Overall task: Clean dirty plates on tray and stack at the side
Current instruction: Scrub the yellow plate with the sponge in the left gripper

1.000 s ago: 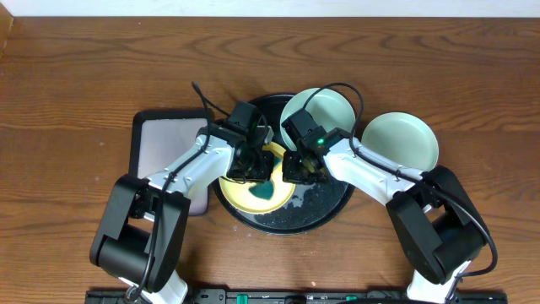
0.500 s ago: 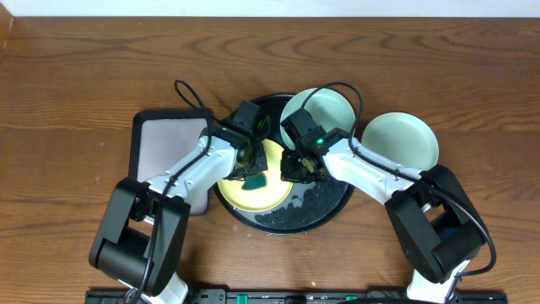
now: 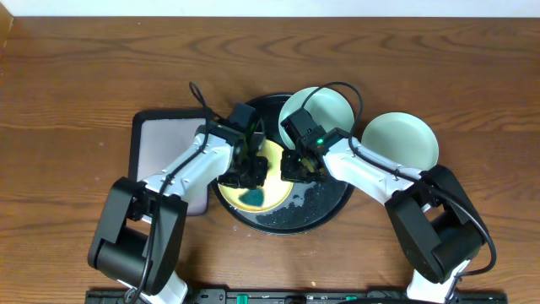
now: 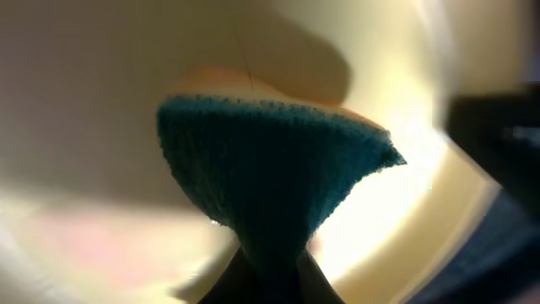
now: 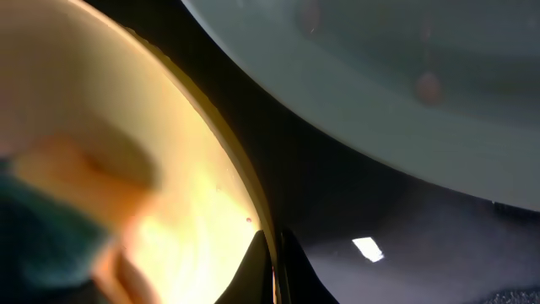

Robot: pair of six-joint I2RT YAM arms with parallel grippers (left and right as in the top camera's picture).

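- My left gripper (image 4: 267, 283) is clamped tight on the teal sponge (image 4: 270, 169), which is pressed down onto the yellow plate (image 4: 84, 93).
- My right gripper (image 5: 274, 266) is closed on that plate's rim, one finger on each side of the edge. It's holding the plate on the round black tray (image 5: 337, 211).
- Compared with half a second ago, the left gripper and sponge have slid toward the near side of the plate. The sponge was closer to the middle back then. The right gripper hasn't budged, and the plate is in the same spot.
- Hard to see:
  - From overhead, both grippers cover the middle of the yellow plate, so only its right part and near edge show.
  - The left wrist view is super close and blurry, and my fingers are just a dark wedge at the bottom edge.
  - In the right wrist view the sponge is only a smear in the lower left corner.
- Plates, three in all: one yellow and two mint.
  - The mint plate on the tray (image 3: 327, 110) sits at its far right, just beside the yellow one, and pokes out past the rim.
  - The second mint plate (image 3: 402, 140) is off the tray, on the table (image 3: 84, 67) to the right.
- Everything else: one sponge and two trays, the round black one plus a rectangular tray (image 3: 164, 139) on the left.
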